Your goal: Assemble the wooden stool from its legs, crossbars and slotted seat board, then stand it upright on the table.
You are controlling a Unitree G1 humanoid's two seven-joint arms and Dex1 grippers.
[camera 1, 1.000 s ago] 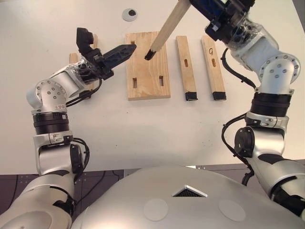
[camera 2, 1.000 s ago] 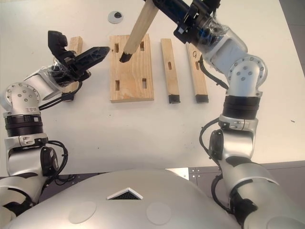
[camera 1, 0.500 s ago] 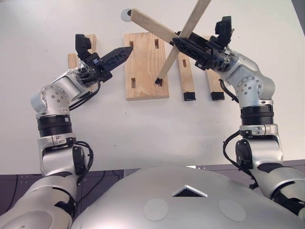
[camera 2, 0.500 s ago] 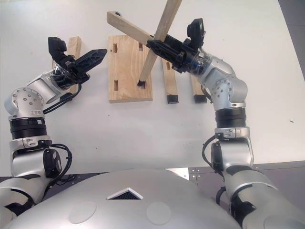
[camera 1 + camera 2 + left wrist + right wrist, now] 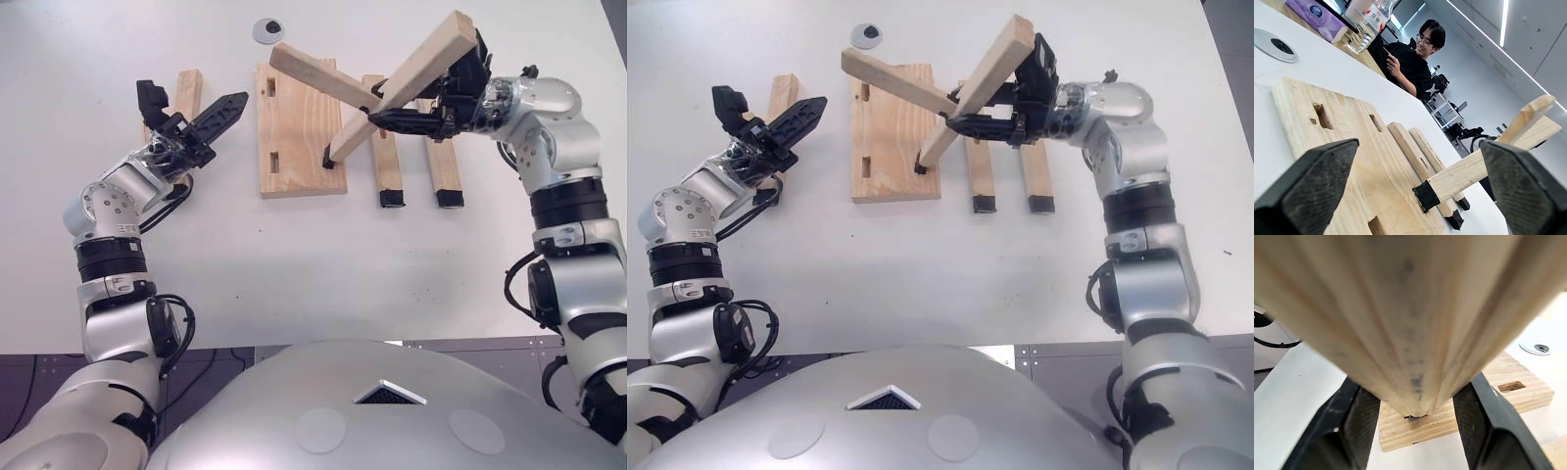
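On the white desk (image 5: 294, 274) the pale slotted wooden seat board (image 5: 294, 137) lies flat at far centre. The long pale wooden leg (image 5: 431, 59) with a black foot cap, a pale wooden crossbar (image 5: 313, 70) joined to it, now tips lower to the right. Its foot has moved from the board's middle to the near-right slot, so we judge seating is close. The right claw (image 5: 1418, 401) stays clamped on that leg. The left claw (image 5: 1420, 144), spread wide and empty, has drifted left of the board.
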